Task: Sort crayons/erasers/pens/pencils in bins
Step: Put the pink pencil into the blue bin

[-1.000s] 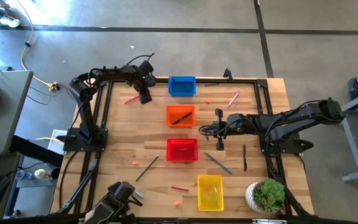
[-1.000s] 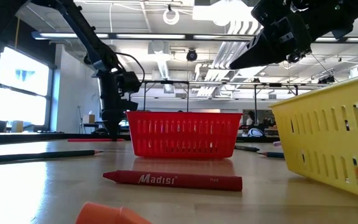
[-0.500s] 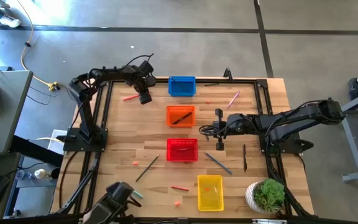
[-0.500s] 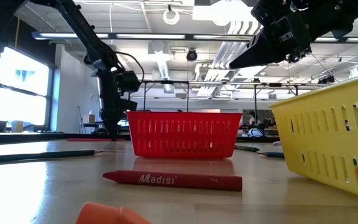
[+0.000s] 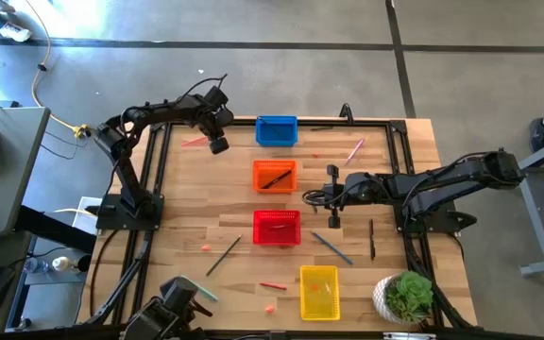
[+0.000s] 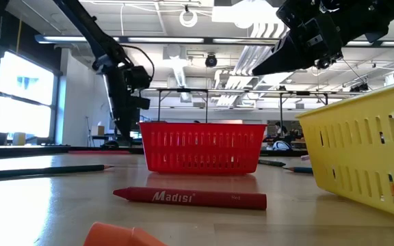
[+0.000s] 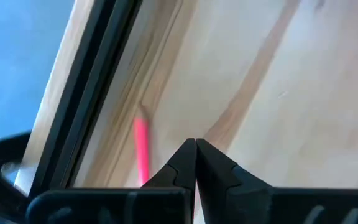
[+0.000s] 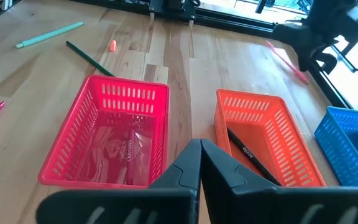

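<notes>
Rising in the upper left of the high view, the left gripper [image 5: 216, 144] is closed and empty, with a pink pencil [image 5: 195, 142] lying on the table near it; the right gripper [image 5: 333, 219] waits closed mid-tabletop.

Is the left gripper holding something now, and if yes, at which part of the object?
The left gripper has its jaws shut but holds nothing; a pink stick lies on the table near it.
</notes>
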Tool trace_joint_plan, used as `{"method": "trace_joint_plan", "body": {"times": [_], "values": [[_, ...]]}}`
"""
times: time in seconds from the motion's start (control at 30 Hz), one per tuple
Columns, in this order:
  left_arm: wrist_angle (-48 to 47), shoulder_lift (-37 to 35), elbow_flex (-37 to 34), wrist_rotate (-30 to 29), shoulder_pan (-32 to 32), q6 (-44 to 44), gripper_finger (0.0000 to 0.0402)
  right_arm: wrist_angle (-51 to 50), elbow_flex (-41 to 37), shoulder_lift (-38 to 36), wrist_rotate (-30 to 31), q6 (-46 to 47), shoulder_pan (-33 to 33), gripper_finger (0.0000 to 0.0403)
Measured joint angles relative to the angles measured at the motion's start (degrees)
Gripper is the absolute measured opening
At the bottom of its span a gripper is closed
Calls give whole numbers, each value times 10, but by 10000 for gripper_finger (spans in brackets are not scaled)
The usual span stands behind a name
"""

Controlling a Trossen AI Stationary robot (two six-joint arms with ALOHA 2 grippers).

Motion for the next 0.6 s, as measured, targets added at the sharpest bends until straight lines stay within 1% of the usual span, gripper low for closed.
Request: {"method": "trace_joint_plan", "body": {"times": [0.1,0.17,0.47,0.6], "values": [[11,-8,0,32,2,-12,1,0,0,0,0,0,0,0],[19,-9,0,41,3,-24,1,0,0,0,0,0,0,0],[9,-9,0,27,1,-75,1,0,0,0,0,-1,-1,0],[-13,-9,1,24,2,-88,17,0,0,0,0,-1,-2,0]]}}
